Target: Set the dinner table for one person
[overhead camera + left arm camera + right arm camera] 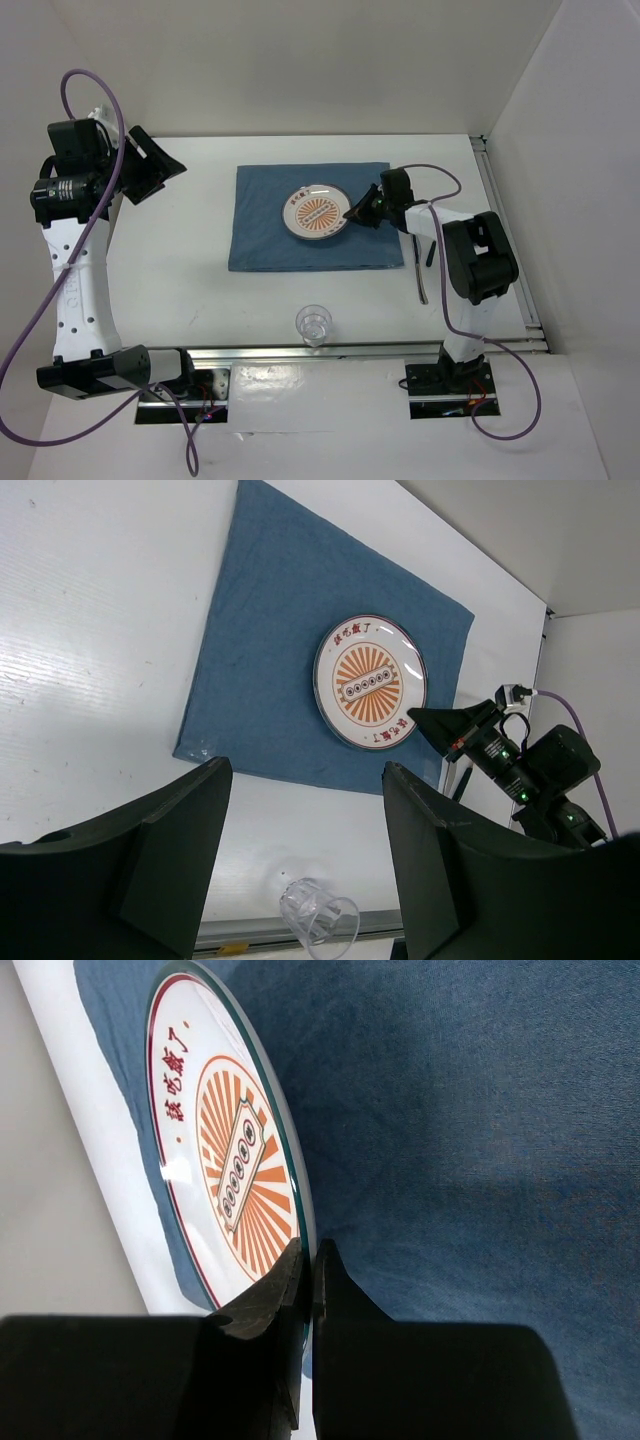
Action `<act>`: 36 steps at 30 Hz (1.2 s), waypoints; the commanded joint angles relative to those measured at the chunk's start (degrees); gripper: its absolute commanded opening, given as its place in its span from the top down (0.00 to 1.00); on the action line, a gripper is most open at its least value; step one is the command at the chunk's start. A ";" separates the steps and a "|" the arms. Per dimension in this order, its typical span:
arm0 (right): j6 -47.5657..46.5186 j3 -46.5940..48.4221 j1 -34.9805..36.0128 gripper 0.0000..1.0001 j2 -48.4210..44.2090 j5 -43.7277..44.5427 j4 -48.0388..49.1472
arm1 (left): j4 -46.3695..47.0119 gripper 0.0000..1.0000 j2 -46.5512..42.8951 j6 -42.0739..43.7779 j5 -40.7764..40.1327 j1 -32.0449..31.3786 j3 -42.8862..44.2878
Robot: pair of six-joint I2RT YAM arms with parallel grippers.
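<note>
Counter [200, 270] spreads beneath both arms: placemat [270, 225] laid, plate [316, 214] on it, right claw [358, 213] clenched on the plate's rim. Left claw [150, 165] hangs released, empty. Glass [314, 325] stands by the near edge, seemingly unplaced.

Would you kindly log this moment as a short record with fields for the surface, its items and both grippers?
Surface: large matte white tabletop
Mat: blue rectangular cloth placemat, flat on the tabletop
Plate: round white plate with orange sunburst, on the placemat
Glass: clear tumbler, near edge, off the placemat
Left gripper: open, holding nothing, far left
Right gripper: shut on the plate's rim
</note>
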 commanded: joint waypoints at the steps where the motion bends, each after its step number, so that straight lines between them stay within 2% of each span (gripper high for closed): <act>1: 1.21 2.13 -0.19 1.00 0.14 -1.97 5.74 | 1.89 0.25 -0.13 -0.02 0.41 0.30 -0.32; 15: 1.21 2.83 -0.19 1.00 3.04 -0.92 4.42 | 1.89 0.25 -0.13 -0.02 0.41 0.30 -0.32; 16: 1.21 3.53 -0.19 0.97 3.04 -0.92 2.77 | 1.89 0.25 -0.13 -0.02 0.41 0.30 -0.32; 18: 1.21 4.76 -0.19 0.83 3.66 0.31 2.05 | 1.89 0.25 -0.13 -0.02 0.41 0.30 -0.32; 21: 0.16 5.29 -0.19 0.44 3.13 2.06 0.56 | 1.89 0.25 -0.13 -0.02 0.41 0.30 -0.85; 22: 0.15 5.29 -0.19 0.25 2.43 2.85 -1.10 | 1.89 0.25 -0.13 -0.02 0.41 0.30 -0.85; 23: -0.89 6.34 0.42 0.20 2.43 3.38 -2.16 | 1.89 0.25 -0.13 -0.02 0.41 0.30 -0.85; 25: -2.83 9.15 0.95 0.13 1.72 5.57 -4.62 | 1.89 0.25 -0.65 -0.02 0.41 0.30 -1.46; 29: -6.26 12.49 0.96 0.11 -2.49 9.71 -10.15 | 2.41 0.25 -0.65 -0.02 0.41 0.30 -3.30; 30: -7.66 14.07 0.96 0.06 -4.06 10.59 -11.21 | 2.41 0.25 -0.65 -0.02 0.41 0.30 -3.31; 36: -16.43 20.05 2.09 0.05 -11.61 18.23 -21.23 | 1.53 0.25 1.36 2.44 -1.61 -3.13 -2.69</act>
